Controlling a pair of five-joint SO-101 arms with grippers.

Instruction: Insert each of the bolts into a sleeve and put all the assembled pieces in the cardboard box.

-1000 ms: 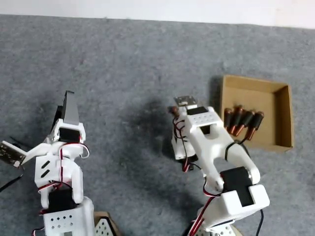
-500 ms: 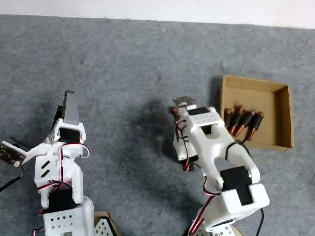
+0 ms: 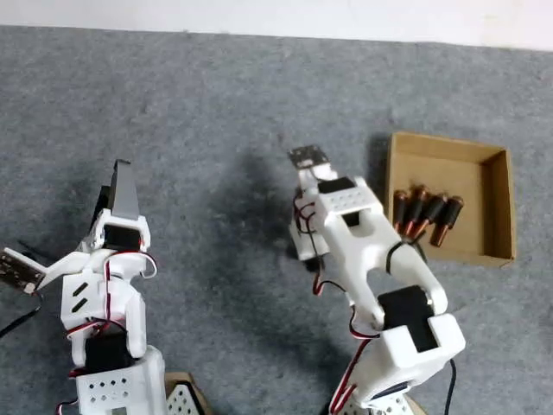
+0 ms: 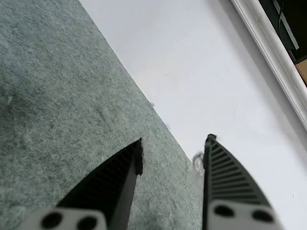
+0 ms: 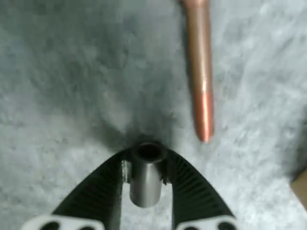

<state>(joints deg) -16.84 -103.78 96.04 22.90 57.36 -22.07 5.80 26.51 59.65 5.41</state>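
Your right end effector [image 5: 146, 160] is pinching a grey metal sleeve [image 5: 145, 184] between its two black fingers [image 5: 189, 191]. The sleeve sits crosswise in the grip, its open end about level with the fingertips and facing forward over the grey felt surface [image 5: 57, 72]. Just beyond that open end a copper-coloured bolt [image 5: 199, 67] lies flat on the surface, apart from the sleeve and a little to one side of its line. The bolt's nearer end is the brighter one, and its far end runs out of the wrist picture.

From above, you see the right arm [image 3: 354, 233] bent forward over the middle of the surface, just beside the cardboard box [image 3: 494, 203]. The box rests on the surface with its top open. Four assembled pieces [image 3: 423, 214] lie side by side in it against the wall nearest the arm, touching one another.

Your left end effector [image 4: 173, 146] is spread, with nothing between its fingers. Under it you see the surface and its edge, with a white area [image 4: 192, 57] beyond. In the overhead picture the left arm [image 3: 108, 285] stands well apart from the right arm and from the box, its end effector pointing toward the far side of the surface
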